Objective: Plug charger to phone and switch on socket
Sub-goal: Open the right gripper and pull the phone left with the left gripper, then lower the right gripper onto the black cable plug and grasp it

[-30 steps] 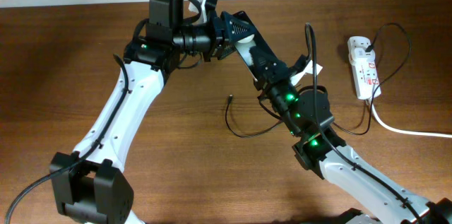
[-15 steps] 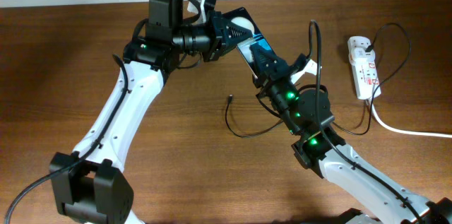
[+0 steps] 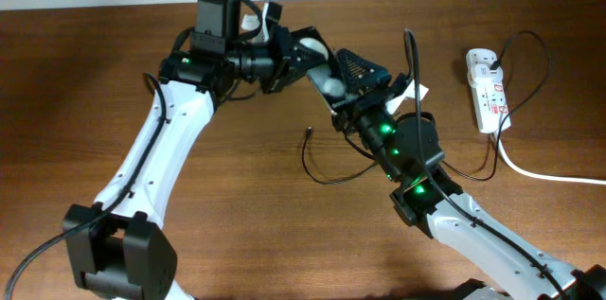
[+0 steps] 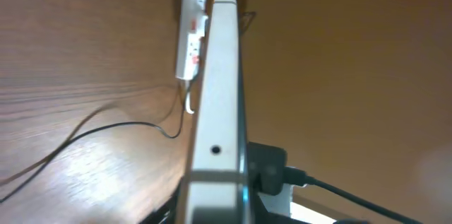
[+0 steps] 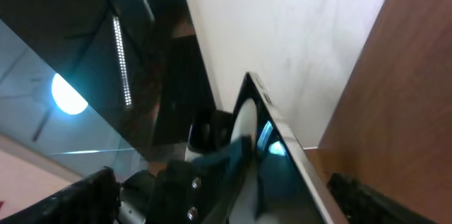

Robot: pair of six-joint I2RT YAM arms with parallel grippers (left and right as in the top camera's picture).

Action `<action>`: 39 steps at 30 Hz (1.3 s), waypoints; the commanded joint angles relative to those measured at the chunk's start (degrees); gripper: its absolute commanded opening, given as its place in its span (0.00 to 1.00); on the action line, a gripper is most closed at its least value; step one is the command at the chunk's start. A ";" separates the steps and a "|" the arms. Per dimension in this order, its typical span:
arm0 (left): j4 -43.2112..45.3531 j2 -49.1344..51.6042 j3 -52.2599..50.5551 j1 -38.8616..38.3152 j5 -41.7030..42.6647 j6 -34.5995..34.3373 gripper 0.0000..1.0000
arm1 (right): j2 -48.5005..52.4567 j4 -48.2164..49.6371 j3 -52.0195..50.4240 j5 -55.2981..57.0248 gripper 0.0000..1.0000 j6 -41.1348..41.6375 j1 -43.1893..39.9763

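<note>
I have the phone (image 3: pixel 325 71) lifted off the worktop (image 3: pixel 237 196), the left pincer (image 3: pixel 289 54) pinching one end. The right pincer (image 3: pixel 365 71) crowds the other end, and it is spread wide. Any lettering is too small for me to read. The charger (image 3: pixel 317 178) lies looped below them, its tip free. The socket (image 3: pixel 487 87), marked in red, sits well apart at the far right with its white cord (image 3: pixel 544 175).
</note>
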 commanded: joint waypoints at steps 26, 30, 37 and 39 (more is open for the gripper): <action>-18.64 -1.29 0.24 24.39 0.04 35.41 0.00 | -0.24 -51.32 13.29 -7.08 0.99 -62.40 -3.85; -18.64 -1.29 0.24 25.86 0.04 35.41 0.00 | -0.24 -67.06 24.76 -6.84 0.99 -67.28 -4.96; -18.64 -1.29 0.24 25.79 0.02 35.36 0.00 | 5.31 -73.22 30.45 -9.44 0.99 -68.00 -4.96; -18.64 -1.29 0.24 25.79 0.02 35.36 0.00 | 9.33 -77.29 34.49 -9.92 0.99 -68.37 -4.96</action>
